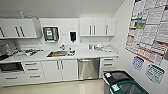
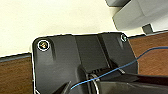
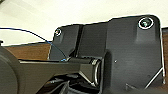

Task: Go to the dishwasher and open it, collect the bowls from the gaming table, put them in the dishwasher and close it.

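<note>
Dishwasher [image 1: 88, 68] dead ahead, shut under the counter [image 1: 82, 53] — square up before reaching; gripper state I can't tell.

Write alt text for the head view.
A closed stainless-steel dishwasher sits under a white kitchenette counter, right of a steel sink. White wall cabinets hang above; two dark lidded bins stand by a poster-covered right wall.

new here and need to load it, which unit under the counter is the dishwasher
Start at the long white counter along the back wall and find the steel sink set into it. The dishwasher sits just right of the sink's cabinet doors, closed. It is the only stainless-steel front among white doors and drawers.
</note>
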`<state>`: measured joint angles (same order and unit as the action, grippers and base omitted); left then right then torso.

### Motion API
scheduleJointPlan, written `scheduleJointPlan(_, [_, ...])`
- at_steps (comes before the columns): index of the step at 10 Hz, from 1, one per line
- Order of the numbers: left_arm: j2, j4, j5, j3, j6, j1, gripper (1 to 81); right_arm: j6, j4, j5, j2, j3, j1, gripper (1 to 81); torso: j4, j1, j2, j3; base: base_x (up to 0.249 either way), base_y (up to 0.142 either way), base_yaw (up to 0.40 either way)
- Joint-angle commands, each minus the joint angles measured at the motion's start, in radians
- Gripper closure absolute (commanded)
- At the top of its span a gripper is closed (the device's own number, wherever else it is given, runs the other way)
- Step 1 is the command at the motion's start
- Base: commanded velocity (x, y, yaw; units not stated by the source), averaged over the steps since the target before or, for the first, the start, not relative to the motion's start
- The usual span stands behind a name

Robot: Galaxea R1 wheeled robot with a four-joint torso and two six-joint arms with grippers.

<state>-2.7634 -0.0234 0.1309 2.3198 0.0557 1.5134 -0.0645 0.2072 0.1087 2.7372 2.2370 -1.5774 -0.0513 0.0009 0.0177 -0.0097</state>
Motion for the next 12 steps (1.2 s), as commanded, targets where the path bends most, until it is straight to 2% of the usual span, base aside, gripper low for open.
scheduleJointPlan(1, [0.019,-0.013,-0.045,-0.011,0.007,-0.049,1.0,0.005,0.018,-0.041,-0.015,-0.024,0.043,1.0,0.000,0.000,0.000,0.000,0.099,0.000,0.000])
scheduleJointPlan(12, [0.019,-0.013,-0.043,-0.011,0.007,-0.048,1.0,0.005,0.017,-0.043,-0.014,-0.025,0.046,1.0,0.000,-0.001,0.000,0.000,0.099,0.000,0.000])
